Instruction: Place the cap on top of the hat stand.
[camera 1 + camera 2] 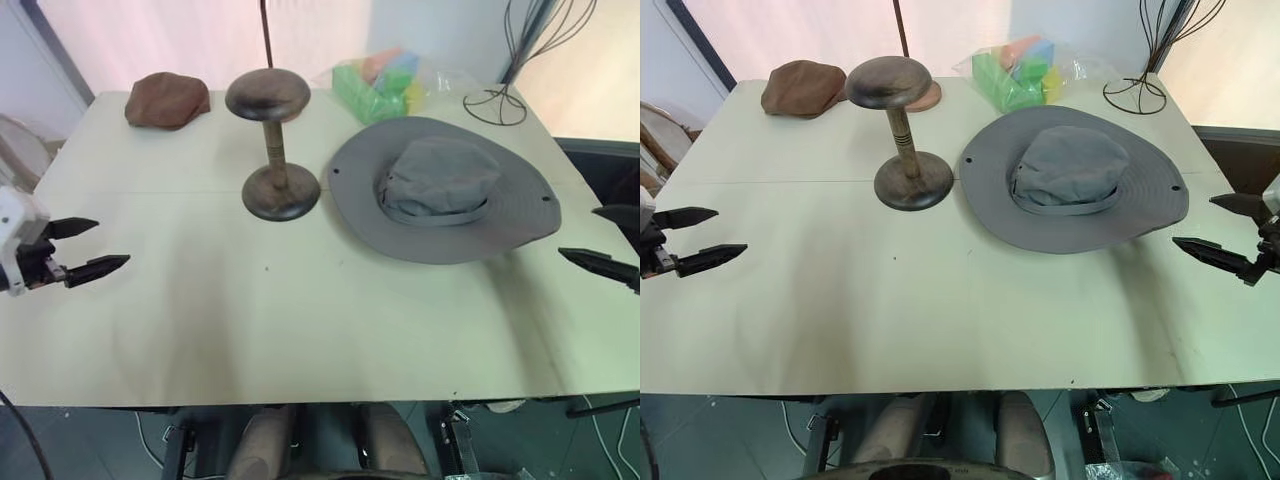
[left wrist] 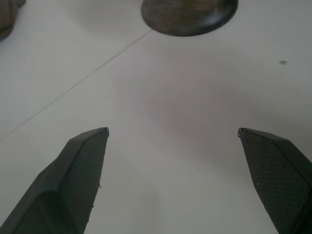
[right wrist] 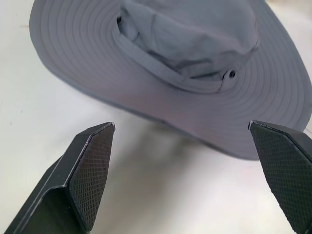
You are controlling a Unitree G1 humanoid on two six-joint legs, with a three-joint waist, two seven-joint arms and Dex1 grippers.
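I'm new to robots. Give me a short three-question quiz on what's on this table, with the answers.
1. True or false: the cap already sits on the hat stand.
2. Which gripper is nearer the cap? A) left gripper B) right gripper
3. What lies at the table's far left corner?

Key
1. False: it lies flat on the table, right of the stand.
2. B; both grippers are open and empty.
3. A small brown flat cap.

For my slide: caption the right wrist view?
Open right gripper faces the grey cap lying flat on the table, untouched.
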